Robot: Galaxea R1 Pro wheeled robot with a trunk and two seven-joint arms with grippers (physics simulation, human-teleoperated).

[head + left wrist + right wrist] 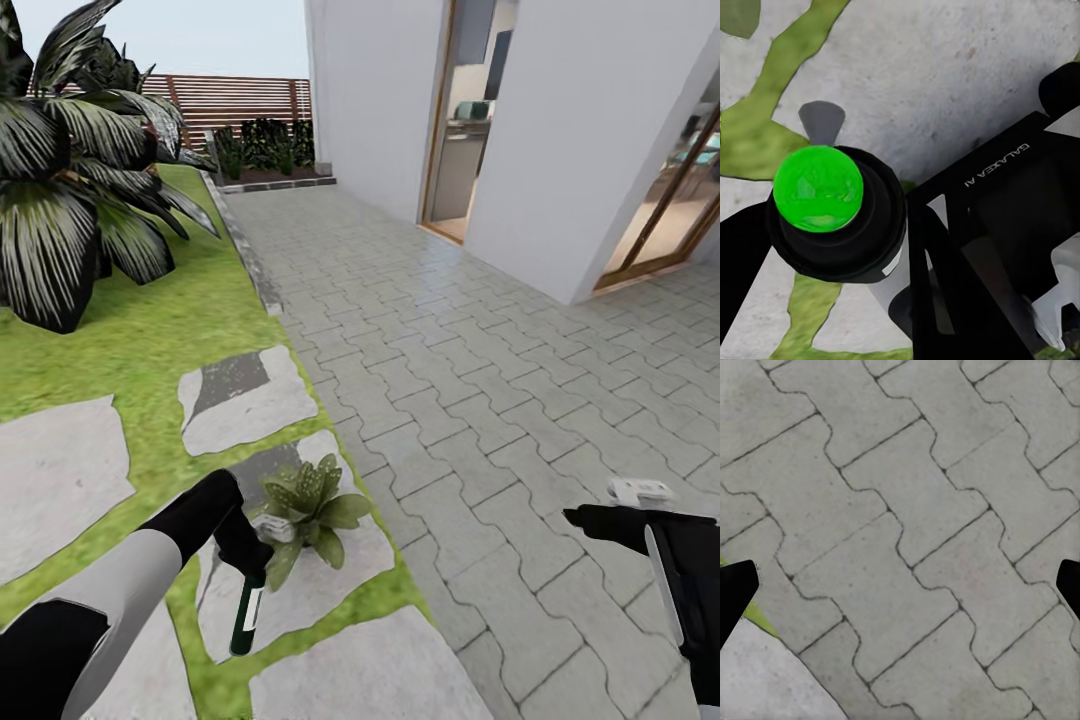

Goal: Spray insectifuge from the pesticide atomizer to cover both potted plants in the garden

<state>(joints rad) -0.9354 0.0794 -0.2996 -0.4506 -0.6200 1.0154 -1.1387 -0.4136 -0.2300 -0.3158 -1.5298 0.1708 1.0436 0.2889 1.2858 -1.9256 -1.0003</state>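
My left gripper (250, 568) is shut on the pesticide atomizer (246, 612), a dark green bottle with a white label that hangs below the fingers over a stepping stone. In the left wrist view the atomizer's round top (817, 187) is bright green, with a small grey nozzle (821, 120), and it sits between the black fingers (945, 292). One potted plant (312, 503), a low rosette of pointed green leaves, stands just right of that gripper. My right gripper (592, 508) hovers open over the grey paving (907, 547), its fingertips (736, 589) far apart.
A big dark palm (70, 170) stands on the lawn (150, 330) at the left. Stepping stones (245, 395) cross the grass. Paving (480, 380) runs ahead to a white house wall (590, 130) with glass doors. A slatted fence (240, 100) closes the far end.
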